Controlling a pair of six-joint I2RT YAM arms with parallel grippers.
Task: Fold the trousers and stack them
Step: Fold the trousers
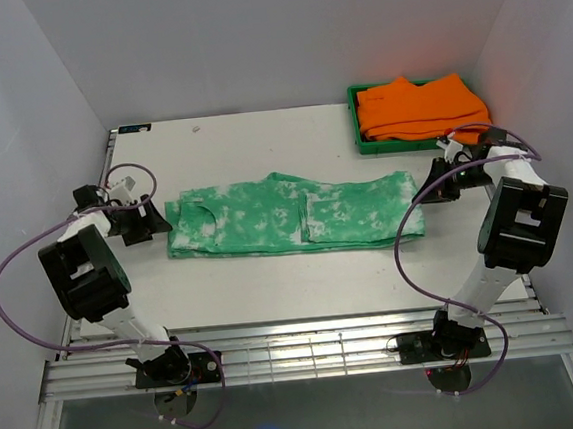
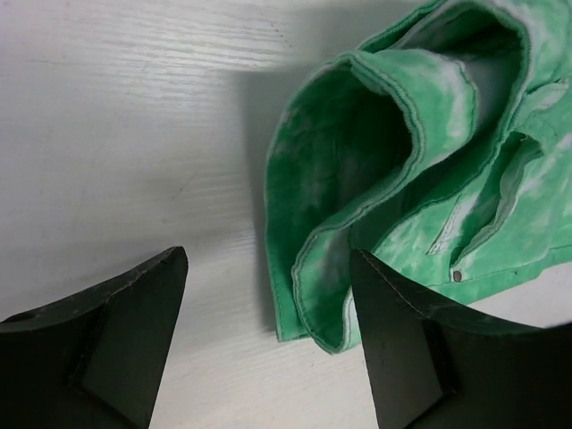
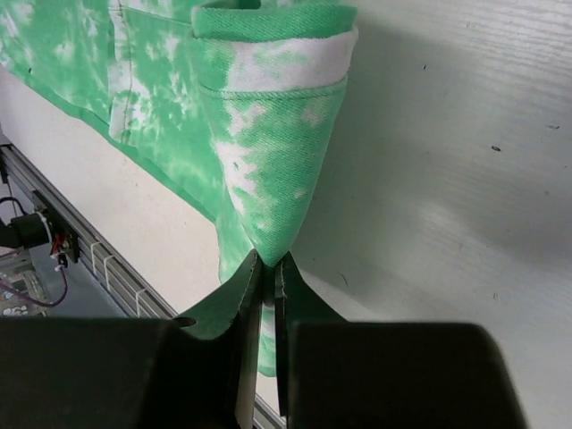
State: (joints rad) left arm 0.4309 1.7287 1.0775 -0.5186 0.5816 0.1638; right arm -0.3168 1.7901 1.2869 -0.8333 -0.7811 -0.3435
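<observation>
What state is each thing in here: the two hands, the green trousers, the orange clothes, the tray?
trousers: spread lengthwise on the table, one end pinched
left hand: open, beside the trousers' waist end, gripping nothing
right hand: shut, pinching the trousers' other end
orange garments: folded, piled in the green tray
green tray: holding the orange pile

The top camera overlooked the whole table [image 1: 261, 146]; each wrist camera closely faced one end of the shared trousers [image 1: 267, 216].
</observation>
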